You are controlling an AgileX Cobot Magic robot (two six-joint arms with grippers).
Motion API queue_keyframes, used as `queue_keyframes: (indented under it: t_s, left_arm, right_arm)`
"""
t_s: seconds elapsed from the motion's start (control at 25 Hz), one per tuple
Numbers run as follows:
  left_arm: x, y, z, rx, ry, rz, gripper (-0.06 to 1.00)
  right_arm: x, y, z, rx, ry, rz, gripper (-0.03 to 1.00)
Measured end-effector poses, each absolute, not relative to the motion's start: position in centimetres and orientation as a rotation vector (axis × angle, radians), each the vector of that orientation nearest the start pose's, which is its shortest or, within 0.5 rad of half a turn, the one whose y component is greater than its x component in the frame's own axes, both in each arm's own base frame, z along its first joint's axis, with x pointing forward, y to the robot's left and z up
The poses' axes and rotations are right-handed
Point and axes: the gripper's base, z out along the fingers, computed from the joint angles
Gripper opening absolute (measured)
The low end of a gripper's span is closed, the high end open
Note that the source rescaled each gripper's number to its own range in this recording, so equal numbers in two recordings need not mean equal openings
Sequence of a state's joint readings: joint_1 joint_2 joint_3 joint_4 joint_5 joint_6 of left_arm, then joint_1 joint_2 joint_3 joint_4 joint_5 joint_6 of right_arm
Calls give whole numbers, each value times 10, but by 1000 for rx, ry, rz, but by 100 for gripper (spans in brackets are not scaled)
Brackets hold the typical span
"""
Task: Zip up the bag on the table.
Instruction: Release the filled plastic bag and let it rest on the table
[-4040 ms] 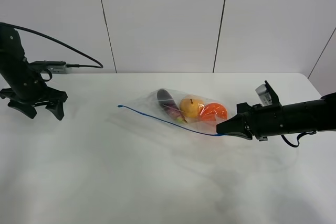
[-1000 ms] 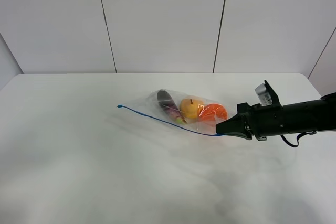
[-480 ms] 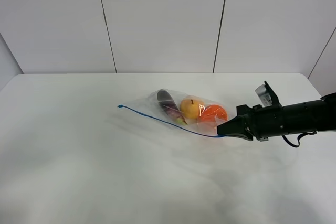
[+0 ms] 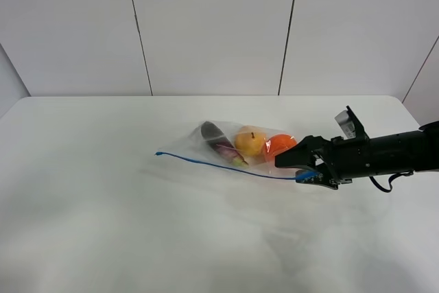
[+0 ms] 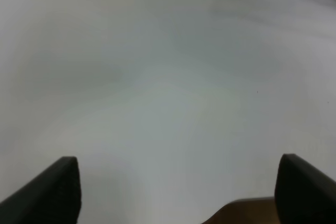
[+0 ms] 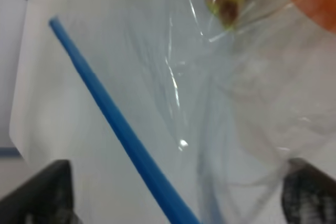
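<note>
- The left end effector (image 5: 176,192) shows only in its own wrist view, its two dark fingers spread wide over bare white surface (image 5: 157,103), holding nothing.
- The bag (image 4: 236,150) lies near the middle of the surface (image 4: 103,224), a clear crinkly pouch holding an eggplant (image 4: 214,133), a yellow fruit (image 4: 250,143) and an orange (image 4: 278,146).
- Its blue zipper strip (image 4: 226,167) runs along the near edge, from its free left end to the right end effector.
- The right end effector (image 4: 300,167) has its fingers apart around the strip's right end.
- Pale wall panels (image 4: 206,25) stand behind the surface.
</note>
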State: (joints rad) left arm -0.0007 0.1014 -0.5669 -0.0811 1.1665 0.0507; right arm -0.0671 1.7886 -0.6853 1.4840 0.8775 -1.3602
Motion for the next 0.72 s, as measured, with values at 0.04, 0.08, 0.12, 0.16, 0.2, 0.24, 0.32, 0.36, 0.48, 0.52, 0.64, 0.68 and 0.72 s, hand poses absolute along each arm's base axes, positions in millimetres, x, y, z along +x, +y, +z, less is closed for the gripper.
queue_keyframes:
  t_s: [0.04, 0.08, 0.12, 0.16, 0.2, 0.24, 0.32, 0.36, 0.48, 0.52, 0.64, 0.68, 0.72]
  left_arm:
    - [-1, -7, 288, 63, 2181, -71, 100]
    - [-1, -7, 288, 62, 2181, -72, 100]
    - [-1, -7, 288, 62, 2181, -72, 100]
    - [-1, -7, 288, 62, 2181, -72, 100]
    - [-1, -7, 288, 62, 2181, -72, 100]
    - [-1, -7, 288, 62, 2181, -72, 100]
    - [-1, -7, 288, 62, 2181, -72, 100]
    - [-1, -7, 288, 62, 2181, -72, 100]
    - [-1, -7, 288, 62, 2181, -72, 100]
    - [-1, -7, 288, 62, 2181, -72, 100]
    - [-1, -7, 288, 62, 2181, -72, 100]
    - [-1, -7, 288, 62, 2181, -72, 100]
    - [-1, -7, 288, 62, 2181, -72, 100]
  right_arm:
    - [279, 51, 136, -86, 2478, 1150, 97]
    - [279, 51, 137, -86, 2478, 1146, 98]
    - [280, 51, 137, -85, 2479, 1140, 99]
    - [280, 50, 137, -89, 2479, 1132, 99]
    - [282, 49, 137, -103, 2483, 1108, 99]
    - [284, 49, 138, -116, 2487, 1090, 100]
    - [289, 48, 142, -138, 2495, 1073, 100]
    - [292, 47, 144, -146, 2500, 1064, 100]
    - [299, 45, 149, -176, 2538, 1022, 100]
    - [302, 44, 151, -185, 2551, 1007, 100]
    - [310, 39, 159, -228, 2610, 936, 100]
    - [311, 38, 162, -229, 2631, 912, 100]
    - [313, 36, 165, -246, 2654, 877, 100]
